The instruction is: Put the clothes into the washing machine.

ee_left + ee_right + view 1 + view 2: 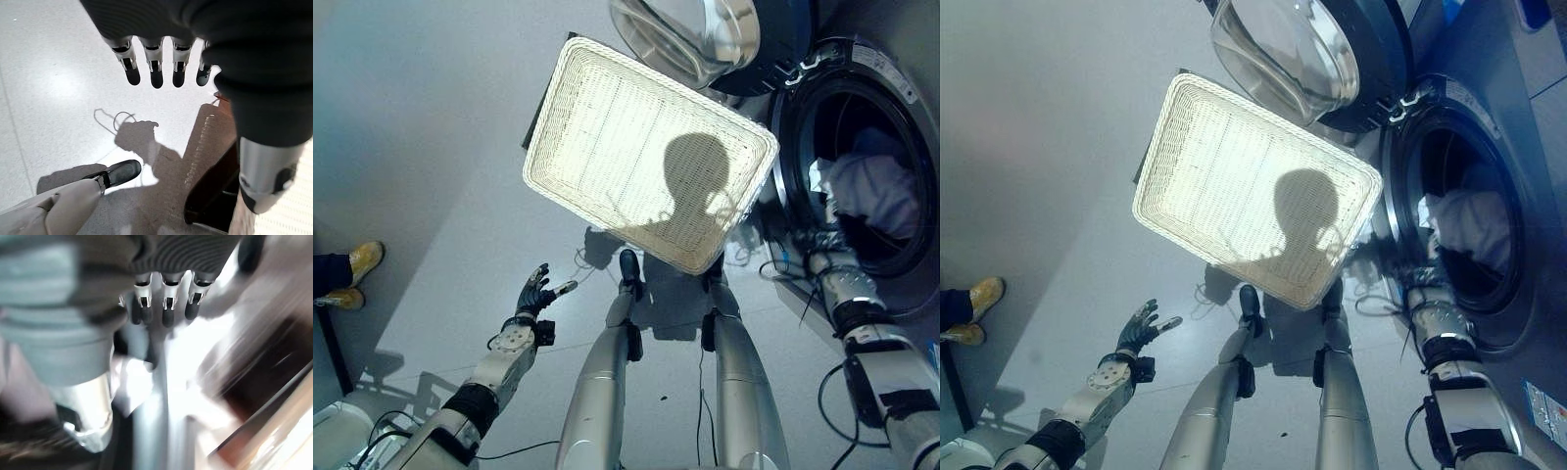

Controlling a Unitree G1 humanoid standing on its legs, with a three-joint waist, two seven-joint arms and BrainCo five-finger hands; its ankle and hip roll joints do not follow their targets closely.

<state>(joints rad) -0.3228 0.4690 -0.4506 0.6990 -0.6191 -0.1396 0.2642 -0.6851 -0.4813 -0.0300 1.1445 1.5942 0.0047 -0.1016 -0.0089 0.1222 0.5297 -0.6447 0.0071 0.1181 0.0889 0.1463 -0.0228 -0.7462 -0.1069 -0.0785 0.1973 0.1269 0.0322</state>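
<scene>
White and pale blue clothes point(876, 191) lie inside the drum of the front-loading washing machine point(901, 88) at the right. Its round glass door point(695, 29) is swung open towards the back. My right hand point(824, 247) is at the lower rim of the drum opening, just in front of the clothes; in the right wrist view its fingers point(167, 308) are straight and hold nothing. My left hand point(536, 292) hovers over the floor at the lower left, with its fingers point(156, 73) spread.
A white wicker basket point(548, 117) stands raised above the grey floor left of the machine, with nothing in it. A person's yellow shoes point(362, 259) show at the far left edge. Open floor lies around my left hand.
</scene>
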